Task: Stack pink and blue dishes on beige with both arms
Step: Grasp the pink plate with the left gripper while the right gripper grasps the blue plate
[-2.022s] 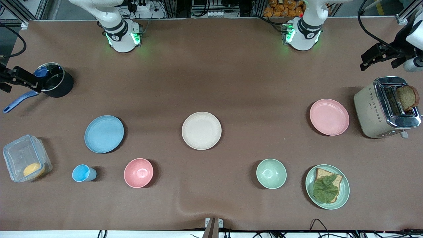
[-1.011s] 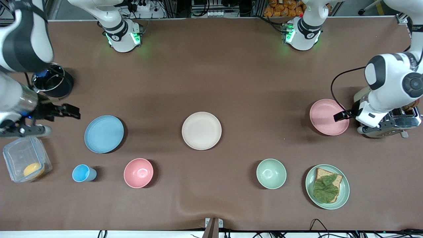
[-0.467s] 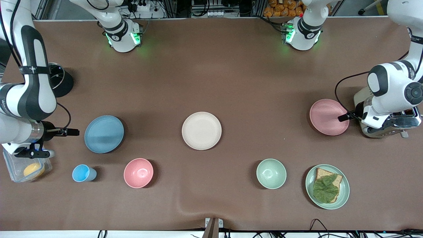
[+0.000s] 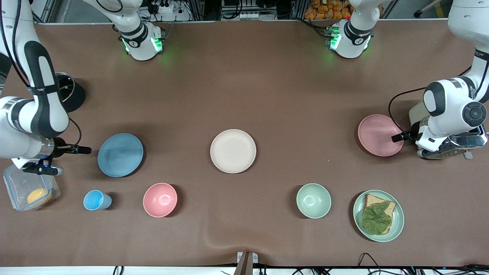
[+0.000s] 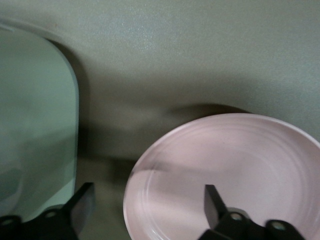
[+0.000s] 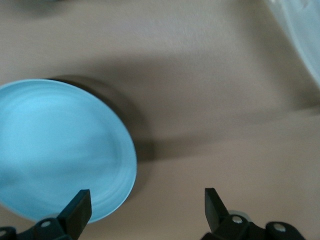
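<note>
The pastel blue plate (image 4: 120, 154) lies toward the right arm's end of the table, the pastel pink plate (image 4: 378, 134) toward the left arm's end, and the beige plate (image 4: 233, 151) between them. My right gripper (image 4: 86, 150) is low beside the blue plate's rim, open and holding nothing. In the right wrist view one of its fingers (image 6: 77, 207) is over the edge of the blue plate (image 6: 55, 150). My left gripper (image 4: 398, 137) is open at the pink plate's rim beside the toaster. The rim of the pink plate (image 5: 230, 170) lies between its fingers (image 5: 215, 205).
A toaster (image 4: 470, 140) stands under the left arm. A black pot (image 4: 72, 95) and a clear box (image 4: 23, 191) are near the right arm. Nearer the camera are a blue cup (image 4: 95, 200), a pink bowl (image 4: 160, 199), a green bowl (image 4: 313, 200) and a green plate (image 4: 357, 218) with bread.
Both arms have swung in from the table's ends and come down to the plates: the right gripper to the blue plate's edge, the left to the pink plate's edge. The plates have not moved.
</note>
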`<action>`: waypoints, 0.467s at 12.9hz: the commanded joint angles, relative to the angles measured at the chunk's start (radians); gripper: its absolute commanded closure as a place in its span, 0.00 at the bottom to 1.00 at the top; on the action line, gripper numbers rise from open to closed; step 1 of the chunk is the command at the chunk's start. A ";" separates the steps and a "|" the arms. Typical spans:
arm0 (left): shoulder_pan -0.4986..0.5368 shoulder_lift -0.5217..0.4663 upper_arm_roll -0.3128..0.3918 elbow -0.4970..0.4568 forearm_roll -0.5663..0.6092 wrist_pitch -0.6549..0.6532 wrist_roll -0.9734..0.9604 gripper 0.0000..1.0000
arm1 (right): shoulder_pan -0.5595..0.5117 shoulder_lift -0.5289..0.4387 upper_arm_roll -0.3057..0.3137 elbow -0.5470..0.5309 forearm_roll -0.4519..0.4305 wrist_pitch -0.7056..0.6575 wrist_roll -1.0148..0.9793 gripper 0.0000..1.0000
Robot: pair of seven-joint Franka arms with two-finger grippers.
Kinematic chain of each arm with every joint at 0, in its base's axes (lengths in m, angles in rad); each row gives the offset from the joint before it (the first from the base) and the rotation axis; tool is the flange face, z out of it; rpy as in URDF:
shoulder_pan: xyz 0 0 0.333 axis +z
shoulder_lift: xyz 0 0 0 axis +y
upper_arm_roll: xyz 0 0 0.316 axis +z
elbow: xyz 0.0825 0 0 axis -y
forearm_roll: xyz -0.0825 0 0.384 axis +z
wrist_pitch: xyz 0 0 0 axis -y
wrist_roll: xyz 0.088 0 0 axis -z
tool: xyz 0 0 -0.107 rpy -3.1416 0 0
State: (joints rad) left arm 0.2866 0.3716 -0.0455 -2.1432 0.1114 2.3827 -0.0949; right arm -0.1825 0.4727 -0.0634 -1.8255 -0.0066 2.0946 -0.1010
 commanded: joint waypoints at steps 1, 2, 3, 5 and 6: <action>0.040 0.032 -0.010 0.035 0.027 0.004 0.064 0.19 | -0.018 -0.006 0.020 -0.069 0.008 0.087 0.009 0.00; 0.057 0.044 -0.013 0.045 0.027 0.006 0.092 0.22 | -0.017 0.007 0.022 -0.069 0.043 0.088 0.009 0.00; 0.062 0.056 -0.011 0.055 0.025 0.007 0.121 0.23 | -0.014 0.023 0.022 -0.067 0.095 0.091 0.007 0.00; 0.080 0.079 -0.013 0.063 0.024 0.027 0.149 0.25 | -0.011 0.059 0.022 -0.067 0.128 0.131 0.007 0.00; 0.083 0.082 -0.014 0.063 0.024 0.030 0.149 0.26 | -0.008 0.075 0.023 -0.067 0.129 0.149 0.007 0.00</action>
State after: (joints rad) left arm 0.3313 0.4233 -0.0516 -2.1049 0.1119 2.3985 0.0281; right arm -0.1839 0.5135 -0.0510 -1.8957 0.0995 2.2056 -0.0984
